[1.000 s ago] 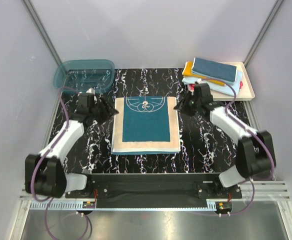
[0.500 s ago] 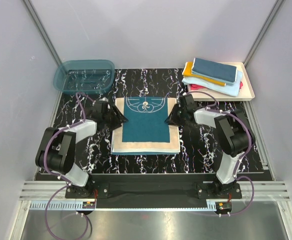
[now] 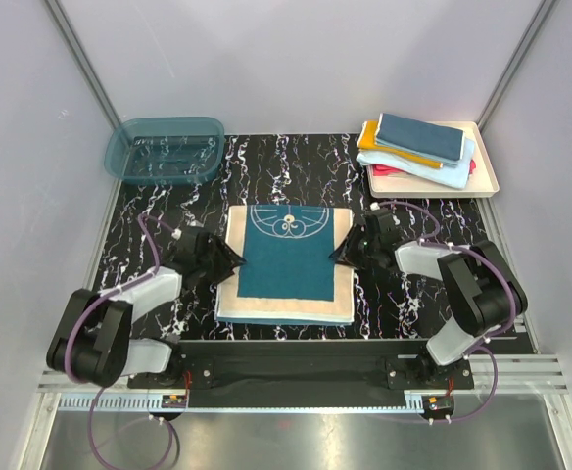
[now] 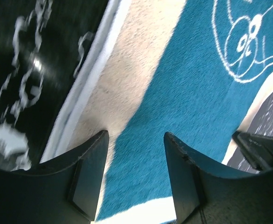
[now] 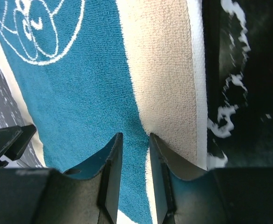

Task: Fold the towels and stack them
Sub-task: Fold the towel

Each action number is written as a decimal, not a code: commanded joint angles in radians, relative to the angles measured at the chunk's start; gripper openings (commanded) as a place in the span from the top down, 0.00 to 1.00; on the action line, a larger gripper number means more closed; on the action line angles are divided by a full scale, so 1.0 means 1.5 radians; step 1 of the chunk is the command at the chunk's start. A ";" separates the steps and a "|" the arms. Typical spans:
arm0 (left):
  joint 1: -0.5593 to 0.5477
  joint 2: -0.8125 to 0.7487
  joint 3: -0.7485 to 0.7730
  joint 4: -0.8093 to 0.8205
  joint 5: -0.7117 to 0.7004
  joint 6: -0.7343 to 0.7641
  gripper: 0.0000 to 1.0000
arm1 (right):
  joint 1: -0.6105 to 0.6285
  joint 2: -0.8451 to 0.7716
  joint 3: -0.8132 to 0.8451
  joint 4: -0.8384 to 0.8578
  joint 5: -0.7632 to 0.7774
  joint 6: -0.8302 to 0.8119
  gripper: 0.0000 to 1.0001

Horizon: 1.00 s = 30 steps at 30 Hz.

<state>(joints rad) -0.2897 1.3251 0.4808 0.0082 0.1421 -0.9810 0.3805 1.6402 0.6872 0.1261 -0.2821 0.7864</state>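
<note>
- The left gripper (image 3: 223, 262) lies low on the table at the left edge of the dark teal towel (image 3: 286, 266), pointing right across it. In its wrist view the jaws stand partly open, mostly over the teal beside the cream border (image 4: 127, 88). Flat cloth shows between them and nothing is held.
- The towel lies flat at the centre of the table, between the two arms. Its white outline drawing (image 3: 286, 221) sits at the far end, and its left and right edges run from near to far.
- The move ahead probably turns on this: the cloth lies inward from each claw, rightward from the left one and leftward from the right one. Each arm is just as near to its own side edge, partway along it.
- The right gripper (image 3: 345, 253) mirrors the left at the right edge, pointing left. Its jaws are narrow, a slim gap set over the line where teal meets cream. I cannot tell whether they nip the cloth.
- The other towels (image 3: 418, 147) are already stacked on the cream tray (image 3: 489, 179) at the far right, well apart from both claws. The right arm is the nearer one for carrying the towel there.
</note>
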 commanded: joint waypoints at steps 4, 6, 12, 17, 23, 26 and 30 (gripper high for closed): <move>-0.003 -0.062 0.063 -0.142 -0.047 0.030 0.42 | 0.001 -0.030 0.084 -0.164 0.029 -0.045 0.63; -0.002 -0.056 0.136 -0.155 -0.054 0.048 0.41 | 0.001 -0.020 0.135 -0.190 0.022 -0.055 0.63; -0.002 0.099 0.323 -0.116 -0.027 0.104 0.44 | 0.001 0.070 0.338 -0.166 -0.025 -0.065 0.76; -0.001 0.249 0.400 0.048 0.085 0.134 0.62 | 0.007 0.206 0.418 -0.055 -0.090 -0.037 0.97; -0.003 0.413 0.478 0.147 0.200 0.145 0.74 | 0.044 0.330 0.476 0.054 -0.140 -0.004 1.00; -0.003 0.449 0.485 0.154 0.179 0.151 0.73 | 0.050 0.379 0.495 0.104 -0.153 0.011 1.00; -0.002 0.465 0.467 0.172 0.165 0.137 0.73 | 0.049 0.401 0.466 0.180 -0.144 0.057 1.00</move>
<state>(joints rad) -0.2951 2.0266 1.1584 0.1539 0.3710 -0.7834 0.4568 2.2444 1.3777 0.2287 -0.4778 0.8162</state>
